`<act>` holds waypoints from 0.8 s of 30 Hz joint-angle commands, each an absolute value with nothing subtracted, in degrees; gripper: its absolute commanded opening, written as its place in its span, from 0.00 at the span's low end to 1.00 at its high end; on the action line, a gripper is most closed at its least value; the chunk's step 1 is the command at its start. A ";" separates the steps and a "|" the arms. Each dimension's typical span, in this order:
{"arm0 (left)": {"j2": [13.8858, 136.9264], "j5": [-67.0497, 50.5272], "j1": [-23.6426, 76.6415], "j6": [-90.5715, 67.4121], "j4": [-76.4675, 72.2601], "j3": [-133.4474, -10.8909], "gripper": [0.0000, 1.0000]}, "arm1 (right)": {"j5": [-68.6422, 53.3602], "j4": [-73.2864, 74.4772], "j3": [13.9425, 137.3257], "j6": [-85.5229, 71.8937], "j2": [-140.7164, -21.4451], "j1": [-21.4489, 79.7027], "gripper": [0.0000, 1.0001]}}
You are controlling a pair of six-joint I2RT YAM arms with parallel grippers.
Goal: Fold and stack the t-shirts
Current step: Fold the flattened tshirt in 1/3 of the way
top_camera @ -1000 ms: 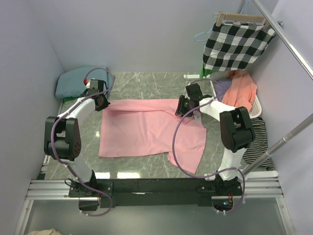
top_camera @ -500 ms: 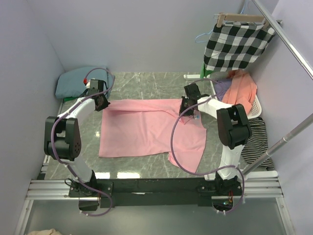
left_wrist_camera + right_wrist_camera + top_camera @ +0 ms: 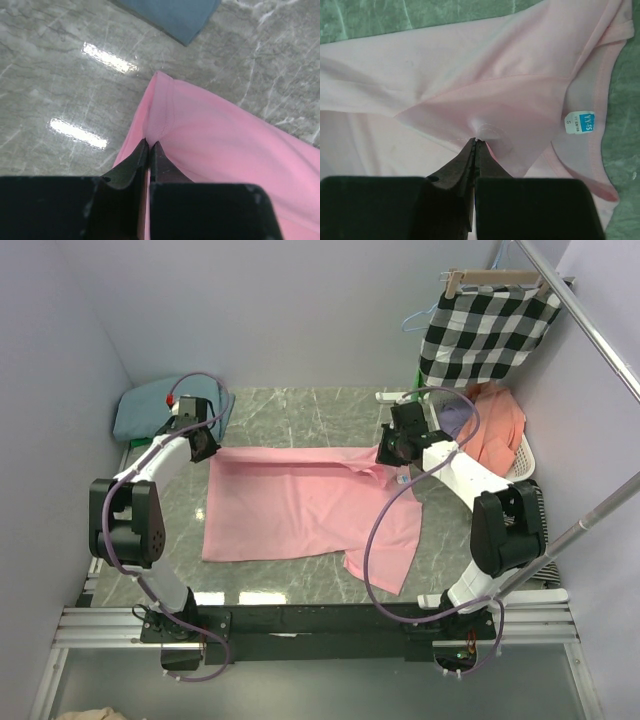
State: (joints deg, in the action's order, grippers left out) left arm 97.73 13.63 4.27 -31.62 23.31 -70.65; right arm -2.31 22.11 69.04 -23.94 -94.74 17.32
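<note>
The light pink t-shirt (image 3: 300, 505) lies spread on the table (image 3: 300, 410). The left gripper (image 3: 149, 144) is clenched on its far left corner, the right gripper (image 3: 476, 141) pinches a fold near the collar. The teal t-shirt (image 3: 150, 405) lies far left

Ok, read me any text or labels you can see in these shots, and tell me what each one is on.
"S": on the white lower part of the neck label, sewn inside the collar of the pink t-shirt, seen in the right wrist view.
Blue upper part of the same label: white characters that seem to start "YY", too blurred to read for sure; the tiny line under them is unreadable.
No other text can be read in any view.
</note>
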 commanded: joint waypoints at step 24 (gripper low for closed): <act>94.75 17.34 3.52 -33.93 24.09 -72.51 0.60 | 2.03 26.29 74.00 -20.57 -96.49 15.56 0.71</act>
